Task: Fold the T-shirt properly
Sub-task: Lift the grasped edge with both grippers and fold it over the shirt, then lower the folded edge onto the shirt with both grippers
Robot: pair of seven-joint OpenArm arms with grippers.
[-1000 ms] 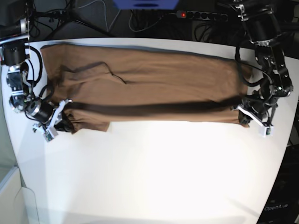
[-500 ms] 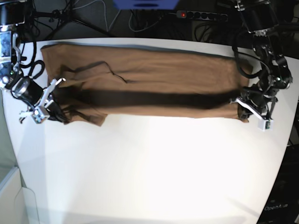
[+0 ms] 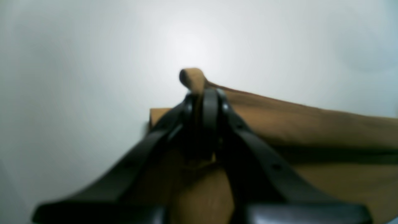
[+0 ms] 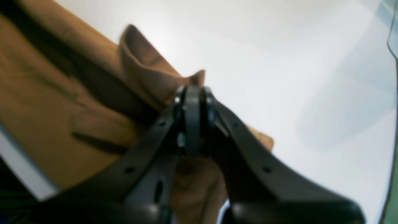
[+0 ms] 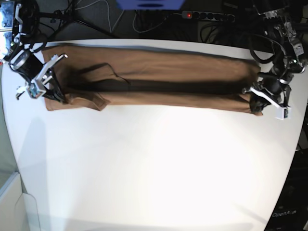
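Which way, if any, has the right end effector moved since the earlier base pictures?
Yes: the right end effector, gripping the T-shirt, moved toward the table's far edge.

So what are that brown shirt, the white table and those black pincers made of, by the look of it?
The T-shirt looks like soft matte knit cloth, probably cotton: it sags and creases between the grips. The table is smooth and white with a soft glare, perhaps laminate or painted board. The left gripper and the right gripper have dark, faintly glossy fingers, likely moulded plastic.

Right hand [image 4: 192, 93] pinching T-shirt [image 4: 56, 102]
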